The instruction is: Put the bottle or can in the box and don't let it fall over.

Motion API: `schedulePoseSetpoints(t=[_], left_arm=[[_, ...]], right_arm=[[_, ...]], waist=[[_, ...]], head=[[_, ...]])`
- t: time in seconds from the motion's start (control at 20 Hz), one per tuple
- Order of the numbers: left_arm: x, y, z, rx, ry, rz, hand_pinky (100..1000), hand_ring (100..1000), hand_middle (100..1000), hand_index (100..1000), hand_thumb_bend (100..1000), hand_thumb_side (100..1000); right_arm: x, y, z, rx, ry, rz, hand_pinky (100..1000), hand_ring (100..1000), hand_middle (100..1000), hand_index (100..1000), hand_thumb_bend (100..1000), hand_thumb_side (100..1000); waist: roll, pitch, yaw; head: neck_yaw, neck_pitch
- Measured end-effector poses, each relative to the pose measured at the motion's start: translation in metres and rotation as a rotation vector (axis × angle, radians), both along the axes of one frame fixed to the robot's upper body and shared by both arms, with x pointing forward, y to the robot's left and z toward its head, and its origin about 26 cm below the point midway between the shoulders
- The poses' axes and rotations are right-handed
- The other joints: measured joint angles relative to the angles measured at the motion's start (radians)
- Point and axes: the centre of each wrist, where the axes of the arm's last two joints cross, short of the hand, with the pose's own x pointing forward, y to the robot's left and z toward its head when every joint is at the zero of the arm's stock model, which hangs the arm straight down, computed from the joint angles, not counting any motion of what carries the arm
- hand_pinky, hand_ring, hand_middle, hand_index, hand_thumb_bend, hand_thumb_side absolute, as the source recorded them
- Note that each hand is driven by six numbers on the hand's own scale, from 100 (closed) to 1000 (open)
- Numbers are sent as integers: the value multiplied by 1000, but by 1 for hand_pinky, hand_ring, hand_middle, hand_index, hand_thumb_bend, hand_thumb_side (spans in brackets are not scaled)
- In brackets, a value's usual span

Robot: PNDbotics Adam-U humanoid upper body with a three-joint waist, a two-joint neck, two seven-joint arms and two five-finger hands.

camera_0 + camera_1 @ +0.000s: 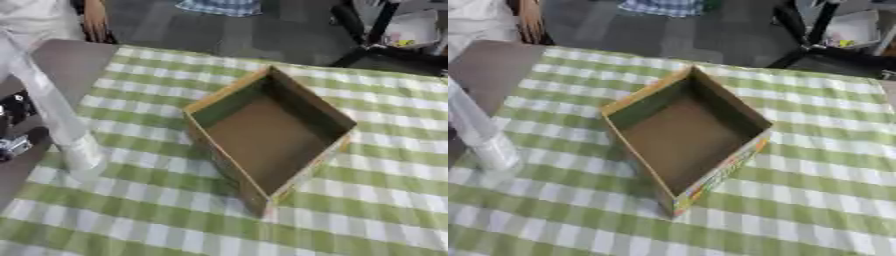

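Note:
An open cardboard box (226, 90) with a brown inside and an orange rim sits askew in the middle of the green checked tablecloth (367, 200); nothing lies in it. At the cloth's left edge, a pale see-through long shape (63, 125), blurred and bottle-like, leans with its lower end (490, 150) on the table, well left of the box. Black and silver parts (12, 146) at the far left edge seem to belong to my left hand; whether they touch the pale shape is hidden. My right hand does not show.
The cloth ends at the left on a bare brown surface (52, 65). Beyond the table's far right edge stands a black frame with legs (372, 47). Something white (31, 20) shows at the upper left corner.

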Motion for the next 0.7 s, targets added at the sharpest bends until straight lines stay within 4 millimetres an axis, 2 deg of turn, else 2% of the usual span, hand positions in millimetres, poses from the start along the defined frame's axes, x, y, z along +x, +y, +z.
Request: schedulePoseSetpoints(t=[0.7], left_arm=[[18, -21, 14, 43, -9, -85, 1000, 1000, 975, 1000, 326, 484]], right_arm=[[2, 2, 1, -2, 4, 12, 921, 1000, 1000, 1000, 100, 612]], waist=[[0, 1, -6]], head=[[12, 0]])
